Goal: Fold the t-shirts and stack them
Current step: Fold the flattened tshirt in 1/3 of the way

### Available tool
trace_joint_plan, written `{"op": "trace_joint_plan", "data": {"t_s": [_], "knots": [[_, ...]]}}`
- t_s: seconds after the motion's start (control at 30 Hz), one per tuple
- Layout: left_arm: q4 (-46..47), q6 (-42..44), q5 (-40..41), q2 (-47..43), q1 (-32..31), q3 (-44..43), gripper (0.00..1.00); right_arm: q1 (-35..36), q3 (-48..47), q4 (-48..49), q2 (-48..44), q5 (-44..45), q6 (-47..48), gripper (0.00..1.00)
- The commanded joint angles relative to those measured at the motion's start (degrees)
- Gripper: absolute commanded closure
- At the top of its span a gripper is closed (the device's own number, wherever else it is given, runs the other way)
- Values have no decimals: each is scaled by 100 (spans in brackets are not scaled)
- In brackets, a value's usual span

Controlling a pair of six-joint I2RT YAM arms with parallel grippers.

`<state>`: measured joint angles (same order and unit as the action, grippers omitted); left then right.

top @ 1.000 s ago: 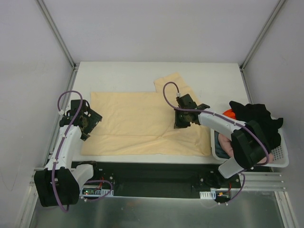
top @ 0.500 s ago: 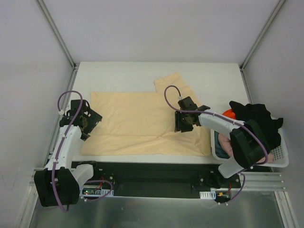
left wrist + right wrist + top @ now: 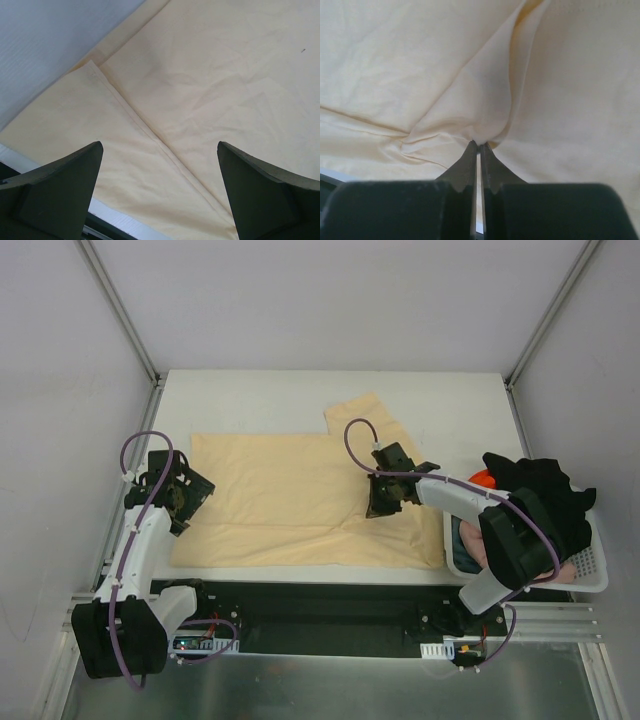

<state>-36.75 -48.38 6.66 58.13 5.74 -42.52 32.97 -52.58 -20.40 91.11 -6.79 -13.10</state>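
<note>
A large pale peach-yellow t-shirt [image 3: 280, 495] lies spread flat across the table, one sleeve [image 3: 365, 418] pointing to the far side. My right gripper [image 3: 376, 504] is low on the shirt's right part and shut, pinching a small bunched fold of the cloth [image 3: 470, 127] at its tips [image 3: 480, 145]. My left gripper [image 3: 186, 496] hovers at the shirt's left edge, open and holding nothing [image 3: 160, 195]; a folded hem seam [image 3: 135, 122] runs below it. A black t-shirt [image 3: 545, 502] drapes over the basket, with orange [image 3: 482, 478] and pinkish [image 3: 478, 552] cloth inside.
A white lattice basket [image 3: 590, 578] stands at the table's near right corner, right beside my right arm. Grey walls and metal frame posts enclose the white table [image 3: 260, 400]. A black strip runs along the near edge.
My right gripper has lowered slightly over the shirt's right part and the cloth is gathered at its tips. The left arm has not moved.
</note>
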Motion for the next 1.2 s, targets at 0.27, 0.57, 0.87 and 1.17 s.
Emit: {"op": "trace_joint_plan", "data": {"t_s": [0.27,0.57,0.87,1.17], "knots": [[-122,109,2,-214,15,-107,1,16,-744,292,265,-508,-17,95],[-130,153,-50,-443,15,-107,1,298,-2027,-420,1031,-455,335,53],[-130,197,-226,-382,15,-212,1,289,-1827,-649,303,-17,528,3],[-113,391,-437,996,-125,-1530,1,-572,-2072,-719,-111,483,1019,3]]}}
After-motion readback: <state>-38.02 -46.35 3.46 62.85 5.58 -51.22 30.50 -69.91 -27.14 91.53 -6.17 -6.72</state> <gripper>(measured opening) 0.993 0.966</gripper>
